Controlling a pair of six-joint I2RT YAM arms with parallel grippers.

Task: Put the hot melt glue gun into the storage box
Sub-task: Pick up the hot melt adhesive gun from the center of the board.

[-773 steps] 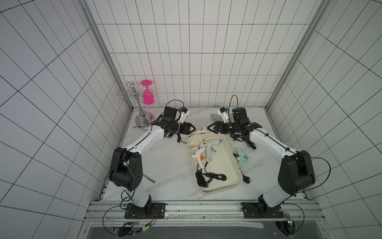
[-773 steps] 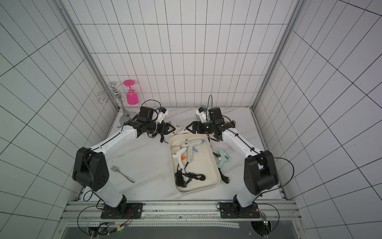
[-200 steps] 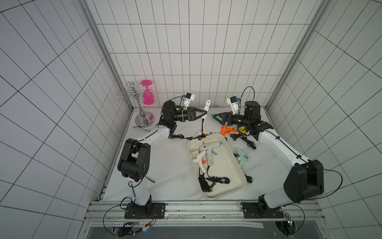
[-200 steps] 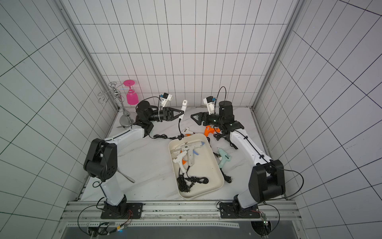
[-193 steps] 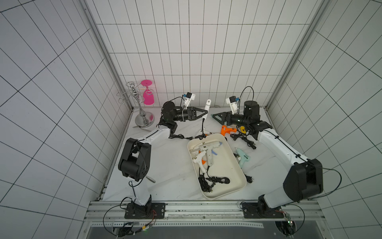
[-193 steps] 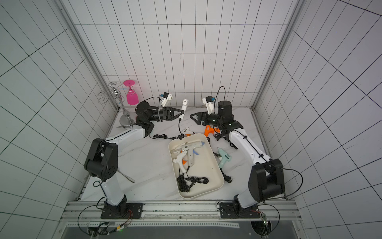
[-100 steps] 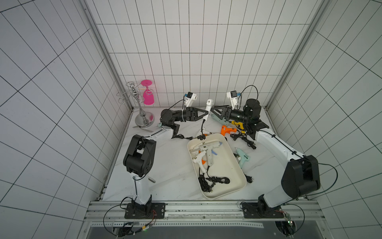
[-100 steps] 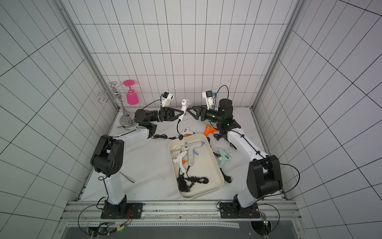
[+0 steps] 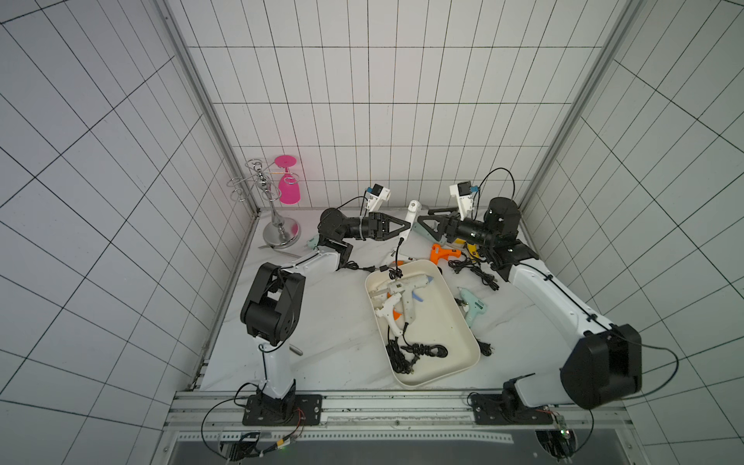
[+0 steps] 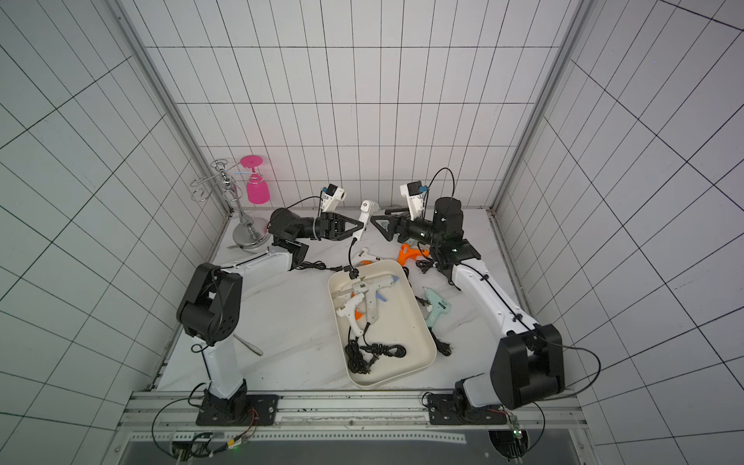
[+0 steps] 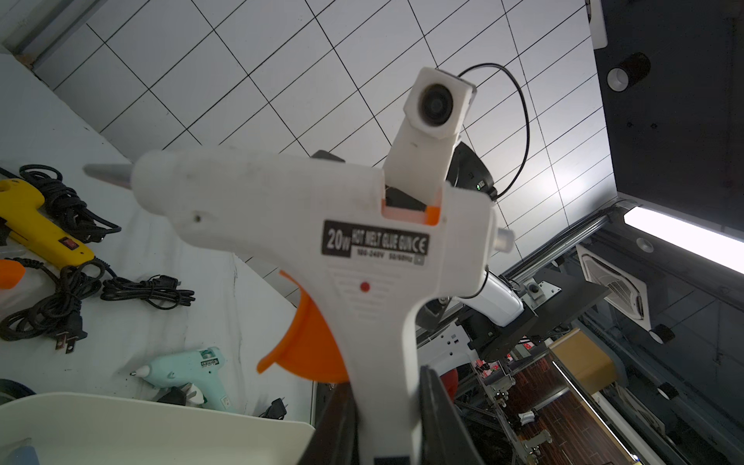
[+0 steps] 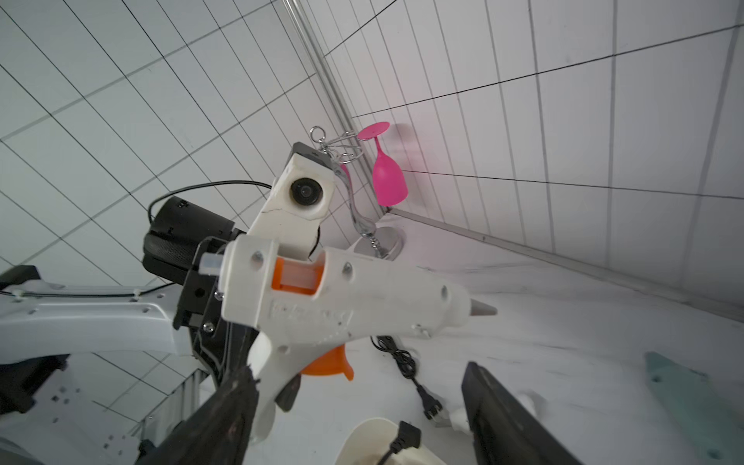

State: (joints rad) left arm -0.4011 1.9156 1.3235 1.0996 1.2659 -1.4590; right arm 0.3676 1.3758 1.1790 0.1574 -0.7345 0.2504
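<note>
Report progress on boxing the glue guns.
Done: two white guns lie in the storage box. In hand: left gripper grips a third white gun aloft; right gripper open beside it. Left, at least: orange gun, yellow gun and mint gun on the table.

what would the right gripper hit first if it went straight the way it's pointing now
Most likely the white glue gun, held up by its handle in the left gripper, just ahead of the right gripper, whose fingers are open. Depth is unclear, so it might pass beside it.
</note>
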